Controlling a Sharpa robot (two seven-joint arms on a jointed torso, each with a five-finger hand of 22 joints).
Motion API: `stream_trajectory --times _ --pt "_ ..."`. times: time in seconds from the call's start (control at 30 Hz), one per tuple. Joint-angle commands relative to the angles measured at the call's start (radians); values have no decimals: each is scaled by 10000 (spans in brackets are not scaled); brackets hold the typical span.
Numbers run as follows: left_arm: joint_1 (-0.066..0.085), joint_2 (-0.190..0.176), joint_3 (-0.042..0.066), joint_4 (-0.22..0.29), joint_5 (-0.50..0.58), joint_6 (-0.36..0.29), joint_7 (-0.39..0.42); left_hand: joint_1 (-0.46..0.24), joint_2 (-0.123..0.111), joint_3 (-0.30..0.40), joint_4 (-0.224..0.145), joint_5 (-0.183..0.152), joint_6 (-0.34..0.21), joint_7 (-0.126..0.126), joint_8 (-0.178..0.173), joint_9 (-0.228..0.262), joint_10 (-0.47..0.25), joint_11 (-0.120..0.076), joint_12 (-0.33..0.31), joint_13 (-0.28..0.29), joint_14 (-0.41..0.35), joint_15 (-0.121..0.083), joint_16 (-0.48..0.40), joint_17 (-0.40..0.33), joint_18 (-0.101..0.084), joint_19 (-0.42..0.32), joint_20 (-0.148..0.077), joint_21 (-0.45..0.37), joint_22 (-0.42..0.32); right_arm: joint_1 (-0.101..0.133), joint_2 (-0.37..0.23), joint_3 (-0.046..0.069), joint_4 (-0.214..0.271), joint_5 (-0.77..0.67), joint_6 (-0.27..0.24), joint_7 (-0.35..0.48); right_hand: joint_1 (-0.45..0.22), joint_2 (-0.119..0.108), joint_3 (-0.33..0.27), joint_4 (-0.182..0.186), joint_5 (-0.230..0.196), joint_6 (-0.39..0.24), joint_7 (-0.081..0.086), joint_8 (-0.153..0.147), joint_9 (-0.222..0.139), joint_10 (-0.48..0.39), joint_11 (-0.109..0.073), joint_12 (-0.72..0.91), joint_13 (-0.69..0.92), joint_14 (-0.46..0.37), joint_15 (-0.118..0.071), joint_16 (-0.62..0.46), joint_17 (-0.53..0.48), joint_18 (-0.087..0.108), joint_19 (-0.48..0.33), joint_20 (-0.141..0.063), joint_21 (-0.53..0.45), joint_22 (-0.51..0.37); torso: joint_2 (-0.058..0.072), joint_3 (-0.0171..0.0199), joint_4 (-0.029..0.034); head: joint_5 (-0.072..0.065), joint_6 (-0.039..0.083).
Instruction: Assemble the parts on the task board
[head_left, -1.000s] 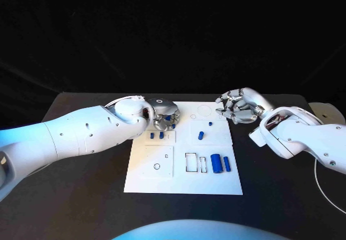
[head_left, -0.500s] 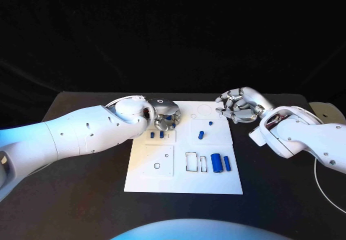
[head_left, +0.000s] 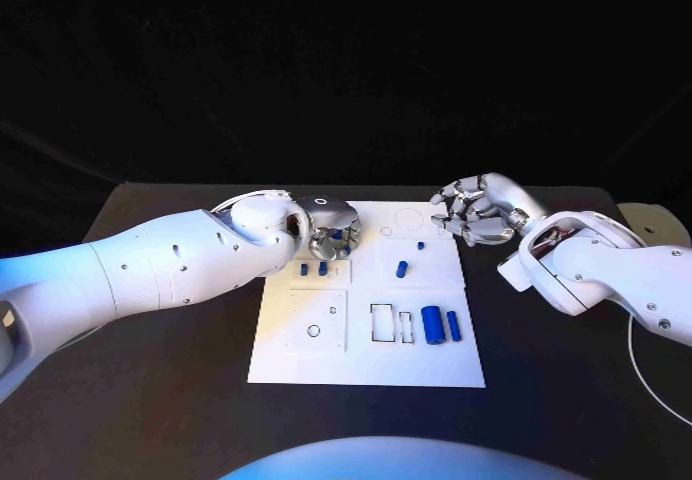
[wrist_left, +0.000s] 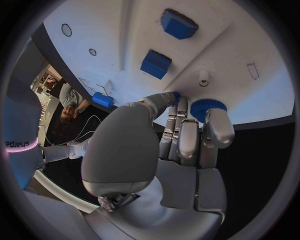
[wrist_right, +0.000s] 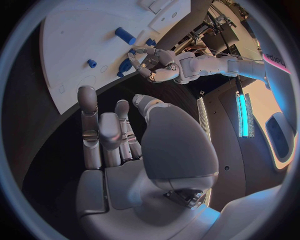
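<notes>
The robot's silver left hand (head_left: 329, 232) pinches a small blue ridged round part (wrist_left: 207, 108) at the flat white task board's (head_left: 361, 355) far corner; the right hand (head_left: 476, 215) hovers beside the board, fingers loosely spread, holding nothing.

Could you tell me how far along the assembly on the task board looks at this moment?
Early, by the look of it. Two small blue parts sit in the pad near the left hand, apparently placed. In hand: the left hand's fingers are at a round blue ridged part at the task board edge. Left: two blue cylinders lie loose beside empty outlines, and the right hand holds nothing.
</notes>
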Motion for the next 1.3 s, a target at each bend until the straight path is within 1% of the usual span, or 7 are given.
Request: stream_trajectory --times 0.03,0.17,0.4,0.63,0.97,1.13,1.3 --pt "-39 24 -22 -10 44 94 30 41 130 125 -89 -63 101 -12 -84 11 107 -6 -91 18 107 12 75 19 -131 73 -6 80 82 -5 2 0 14 -45 46 80 0 -74 74 11 39 50 5 14 -4 -44 -49 -51 -9 -33 -9 -35 -2 93 5 -21 -18 -8 0 -2 0 -10 -2" --pt "-49 -12 -20 35 150 -259 179 -11 111 320 -259 -105 107 21 -225 -17 157 28 -301 17 134 35 80 -11 -146 104 -1 169 172 -5 2 1 9 -46 41 84 0 -74 74 11 39 50 5 14 -4 -44 -49 -51 -9 -33 -9 -35 -2 93 5 -21 -18 -8 -10 -4 4 -10 3" --pt "-59 -186 29 320 398 -663 389 -90 98 373 -303 -116 170 29 -260 -14 227 33 -385 25 149 46 87 -11 -153 124 -1 216 225 -5 11 1 -14 -46 36 88 -9 -81 72 12 41 69 -1 33 0 -35 -53 -53 -33 -34 -14 -73 -27 98 8 -24 -70 -46 -14 -6 3 -11 9" --pt "-61 -538 206 810 645 -881 443 -214 60 364 -317 -128 242 29 -285 -6 311 27 -456 38 166 44 93 -16 -159 140 -8 250 263 -6 14 1 -59 -46 30 94 -9 -81 72 12 41 69 -1 33 0 -35 -53 -53 -33 -34 -14 -73 -27 98 8 -24 -70 -46 -21 -8 23 -4 76" --pt "-62 -1054 438 1263 746 -865 316 -416 4 300 -290 -146 320 18 -327 7 396 14 -566 57 174 37 89 -52 -157 129 -16 250 261 -16 10 1 -88 -46 30 101 -21 -79 71 20 45 69 -2 38 -1 -33 -54 -57 -49 -36 -15 -97 -43 102 7 -26 -107 -73 -12 -6 10 36 159" --pt "-63 -1388 473 1347 803 -635 132 -569 -37 238 -243 -165 358 1 -361 14 435 5 -648 68 169 30 80 -95 -154 113 -16 236 245 -19 -6 0 -88 -45 37 94 -21 -79 71 20 45 69 -2 38 -1 -33 -54 -57 -49 -36 -15 -97 -43 102 7 -26 -107 -73 -5 -3 24 69 167" --pt "-90 -1707 484 1351 849 -629 23 -627 -52 217 -223 -171 371 2 -377 17 442 5 -688 71 162 31 73 -124 -150 104 -20 226 234 -22 -24 0 -87 -45 44 90 -21 -79 71 20 45 69 -2 38 -1 -33 -54 -57 -49 -36 -15 -97 -43 102 7 -26 -107 -73 5 -23 36 57 162"
